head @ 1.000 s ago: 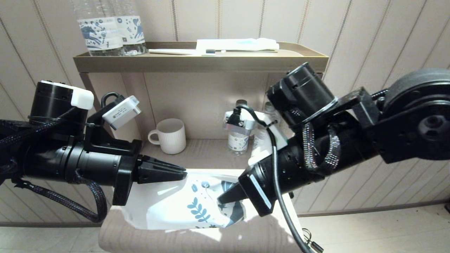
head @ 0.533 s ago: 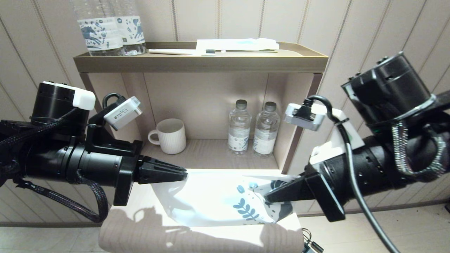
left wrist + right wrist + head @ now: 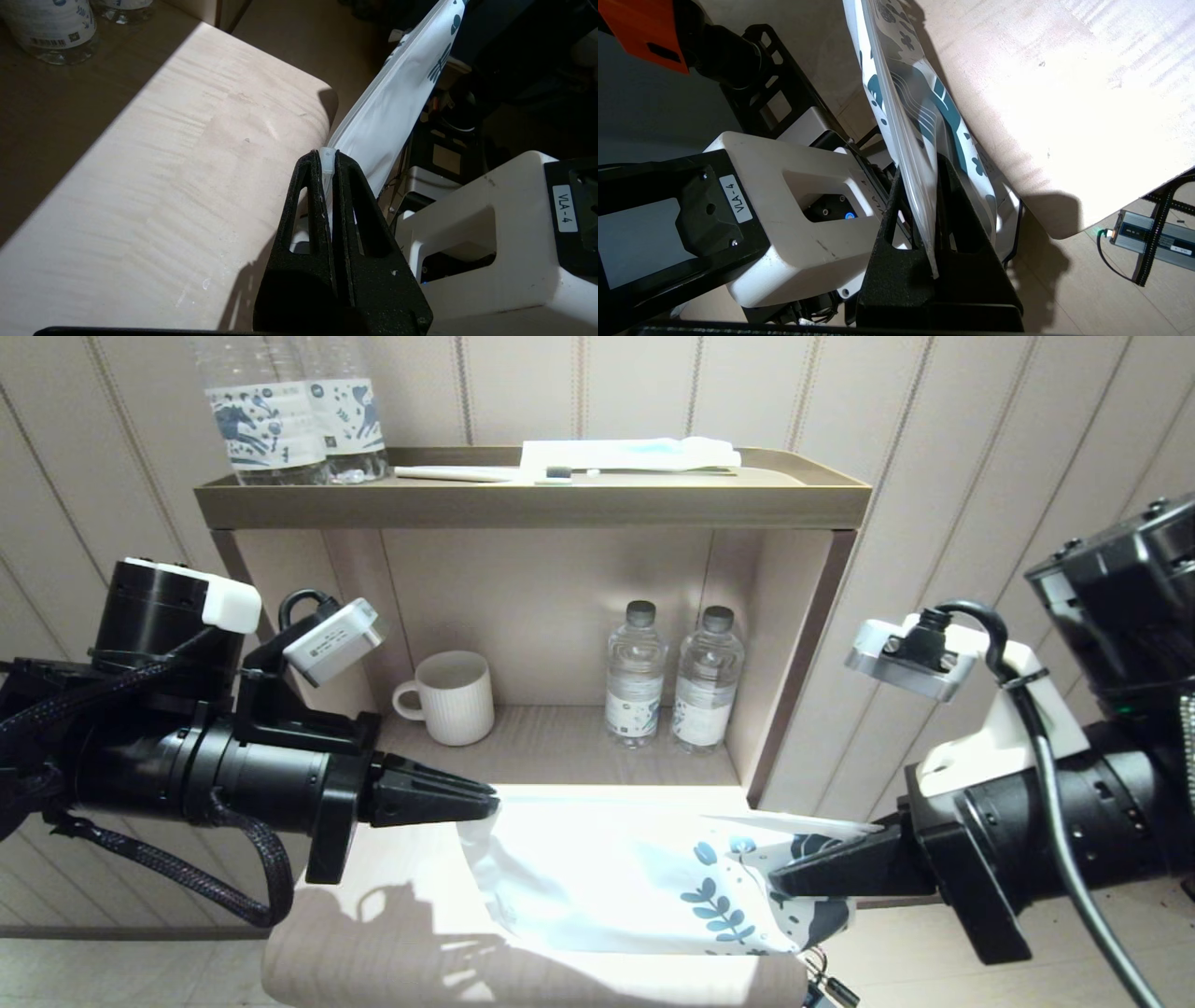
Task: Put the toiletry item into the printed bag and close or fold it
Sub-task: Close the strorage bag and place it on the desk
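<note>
The printed bag [image 3: 607, 877] hangs stretched between my two grippers over the pale table's front edge, its teal leaf print toward the right end. My left gripper [image 3: 490, 801] is shut on the bag's plain white corner; the left wrist view shows the strip-seal edge [image 3: 328, 155] pinched at my left gripper [image 3: 328, 156]. My right gripper [image 3: 777, 880] is shut on the printed end, out past the table's right side. In the right wrist view the bag [image 3: 901, 93] runs between the closed fingers of my right gripper [image 3: 920, 170]. The white toothbrush is on the cabinet's top tray.
A cabinet stands behind the table [image 3: 392, 933]. On its top tray [image 3: 532, 504] are water bottles [image 3: 289, 420], a white toothbrush with dark bristles [image 3: 467, 473] and a white-and-light-blue packet [image 3: 635, 453]. In the niche stand a mug [image 3: 453, 695] and two small bottles [image 3: 667, 677].
My right gripper has swung to the right with the printed end, pulling the bag out flat and rightward. The left gripper has hardly moved.
</note>
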Controlling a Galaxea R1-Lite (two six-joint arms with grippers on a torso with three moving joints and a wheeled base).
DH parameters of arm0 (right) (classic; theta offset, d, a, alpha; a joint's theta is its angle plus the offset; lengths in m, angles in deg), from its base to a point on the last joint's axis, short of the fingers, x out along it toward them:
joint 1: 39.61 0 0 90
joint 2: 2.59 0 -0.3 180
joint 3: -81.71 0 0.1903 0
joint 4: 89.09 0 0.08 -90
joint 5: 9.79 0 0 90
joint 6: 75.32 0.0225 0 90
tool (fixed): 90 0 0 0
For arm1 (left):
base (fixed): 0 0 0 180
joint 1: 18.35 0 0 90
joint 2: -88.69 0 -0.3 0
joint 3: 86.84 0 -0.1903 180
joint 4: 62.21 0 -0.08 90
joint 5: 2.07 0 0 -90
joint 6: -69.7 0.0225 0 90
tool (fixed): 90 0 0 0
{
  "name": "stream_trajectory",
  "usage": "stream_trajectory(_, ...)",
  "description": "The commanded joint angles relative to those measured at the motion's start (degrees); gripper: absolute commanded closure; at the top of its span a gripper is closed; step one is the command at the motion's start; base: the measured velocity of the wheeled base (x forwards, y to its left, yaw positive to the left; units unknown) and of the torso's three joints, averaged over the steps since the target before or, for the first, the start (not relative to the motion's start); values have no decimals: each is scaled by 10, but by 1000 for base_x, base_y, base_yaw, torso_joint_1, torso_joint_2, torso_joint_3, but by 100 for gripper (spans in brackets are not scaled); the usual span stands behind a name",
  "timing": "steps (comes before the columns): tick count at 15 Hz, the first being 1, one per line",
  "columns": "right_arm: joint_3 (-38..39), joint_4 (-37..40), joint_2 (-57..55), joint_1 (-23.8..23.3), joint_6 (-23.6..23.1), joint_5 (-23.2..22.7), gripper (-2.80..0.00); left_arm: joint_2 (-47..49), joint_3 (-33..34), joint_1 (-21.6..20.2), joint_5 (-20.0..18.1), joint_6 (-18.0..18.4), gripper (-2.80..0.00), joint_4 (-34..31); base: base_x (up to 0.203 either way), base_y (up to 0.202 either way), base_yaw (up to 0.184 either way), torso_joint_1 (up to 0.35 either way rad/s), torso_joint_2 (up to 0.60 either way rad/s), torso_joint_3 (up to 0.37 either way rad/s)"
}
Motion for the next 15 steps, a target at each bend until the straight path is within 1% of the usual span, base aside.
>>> stream_trajectory(1,6,2,4,-6,0,-1,0,6,-1,0,-3,1,0,0,0,0,0,0,0,0)
stream_trajectory(3,13,2,15,-25,0,-2,0,7,-1,0,-3,1,0,0,0,0,0,0,0,0)
stream_trajectory(7,24,2,26,-26,-1,-3,0,8,0,0,-2,1,0,0,0,0,0,0,0,0)
stream_trajectory(12,19,-3,10,-21,-1,-3,0,12,-4,0,-1,0,0,0,0,0,0,0,0,0)
stream_trajectory(14,15,-40,-11,-18,-1,-3,0,19,-7,-2,3,0,0,3,0,0,0,0,0,0)
stream_trajectory(15,12,-63,-29,-17,0,-3,0,33,-13,-11,3,0,0,3,0,0,0,0,0,0)
